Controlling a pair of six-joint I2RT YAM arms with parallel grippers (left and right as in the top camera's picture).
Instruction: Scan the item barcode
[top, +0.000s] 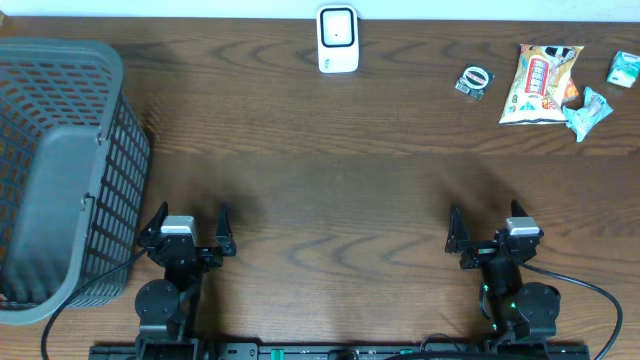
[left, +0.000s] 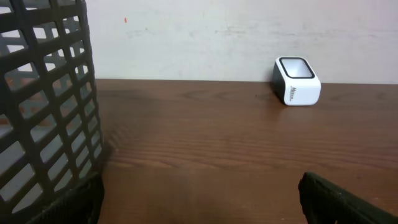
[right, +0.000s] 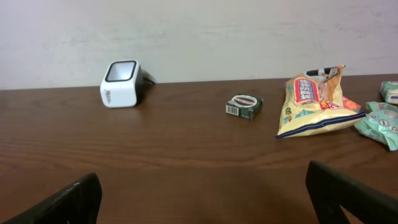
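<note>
Brown wood-grain table (top: 330, 190), dark streaks running left to right; a pale, plain wall (right: 249, 31) rises right behind its far edge. A grey mesh basket (top: 125, 190) sits at the left, tilted, and is cut off by the frame's left edge; in the left wrist view only its lattice side shows. The white scanner (top: 338, 38) stands at the far centre against the wall, a boxy body with a dark-framed window on its face. The items lie in a loose cluster at the far right. There is a small dark pack (top: 475, 80) with a round ring printed on top and a barcode label on its near side. Right of it is a yellow-and-orange snack bag (top: 540, 85), crinkled and lying flat. A crumpled teal packet (top: 588, 110) touches the bag's right edge, and a second teal packet (top: 624, 68) is clipped by the right edge. Print on all of them is too small to read. The left gripper (top: 192, 214) and right gripper (top: 484, 212) sit at the near edge, well apart from every item, jaws spread wide with nothing between them. In the wrist views only the dark fingertips show, at the bottom corners.
</note>
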